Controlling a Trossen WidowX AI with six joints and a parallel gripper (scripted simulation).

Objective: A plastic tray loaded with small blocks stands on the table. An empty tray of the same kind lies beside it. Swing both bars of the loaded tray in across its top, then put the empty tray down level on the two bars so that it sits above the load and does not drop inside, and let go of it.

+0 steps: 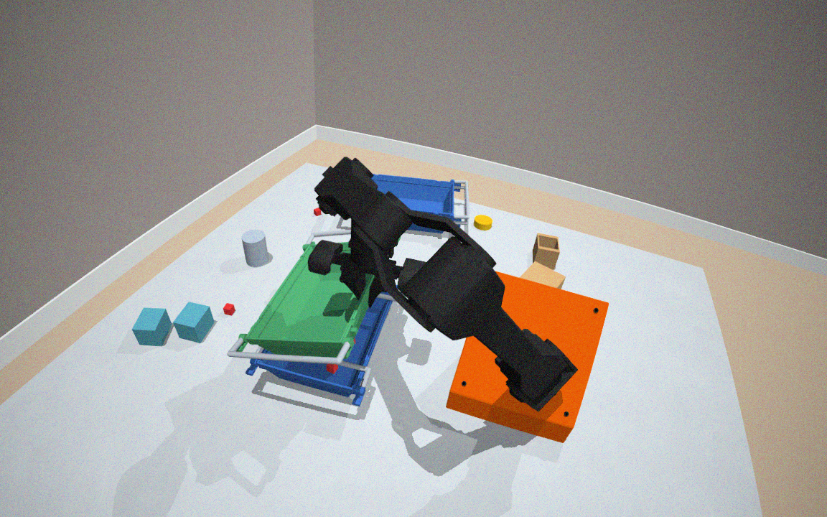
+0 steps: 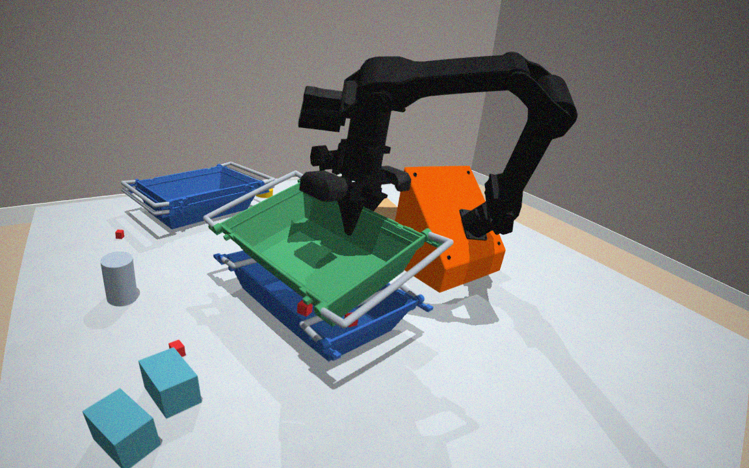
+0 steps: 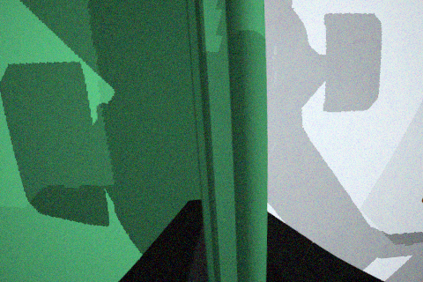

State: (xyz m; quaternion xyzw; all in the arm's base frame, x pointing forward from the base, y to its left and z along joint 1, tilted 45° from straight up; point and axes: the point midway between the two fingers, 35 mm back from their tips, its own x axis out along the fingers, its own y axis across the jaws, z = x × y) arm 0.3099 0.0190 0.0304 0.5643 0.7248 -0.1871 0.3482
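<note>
A pale grey-white table top (image 1: 628, 385) fills most of the room's corner, edged by a tan strip of floor (image 1: 789, 308) and a light skirting board under plain grey-brown walls (image 1: 146, 77). Sharp shadows of the arm fall across the table towards the viewer in the top view.

The black gripper (image 2: 352, 223) is clenched on the long rim of the green tray (image 2: 330, 264), one finger inside the wall and one outside, as the wrist view shows. The green tray hangs in the air, tilted, directly above the blue loaded tray (image 2: 365, 331), which stands on the table with red blocks (image 2: 305, 307) visible at its near end. The green tray's grey wire bars (image 2: 406, 276) stick out past its ends.

The arm rises from an orange pedestal (image 1: 586, 321). A second blue tray (image 2: 191, 195) stands further back. Also on the table: a grey cylinder (image 2: 118, 278), two teal cubes (image 2: 170, 381), a yellow disc (image 1: 482, 221) and a small brown open box (image 1: 545, 249).
</note>
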